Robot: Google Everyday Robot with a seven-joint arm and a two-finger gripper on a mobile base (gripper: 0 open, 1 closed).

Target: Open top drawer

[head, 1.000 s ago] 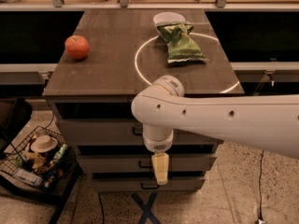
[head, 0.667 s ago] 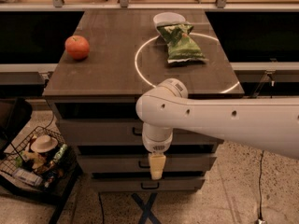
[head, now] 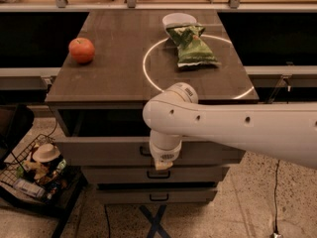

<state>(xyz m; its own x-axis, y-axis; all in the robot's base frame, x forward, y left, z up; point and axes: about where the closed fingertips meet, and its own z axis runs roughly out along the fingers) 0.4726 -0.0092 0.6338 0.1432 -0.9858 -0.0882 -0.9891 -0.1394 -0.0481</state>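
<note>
The white arm [head: 247,128] reaches in from the right edge and fills the middle of the frame. Behind it is the dark wooden cabinet top [head: 114,68]. Below that, at centre, the top drawer [head: 99,150] juts forward with a dark gap above its grey front. The two narrower drawers [head: 114,174] sit flush beneath. A wire basket [head: 20,157] stands lower left. On top lie a green chip bag [head: 192,46], a red apple [head: 81,50] and a white bowl [head: 178,19]. The gripper [head: 162,163] hangs at the drawer front, just right of the black handle [head: 143,151]; whether it grips anything, I cannot tell.
</note>
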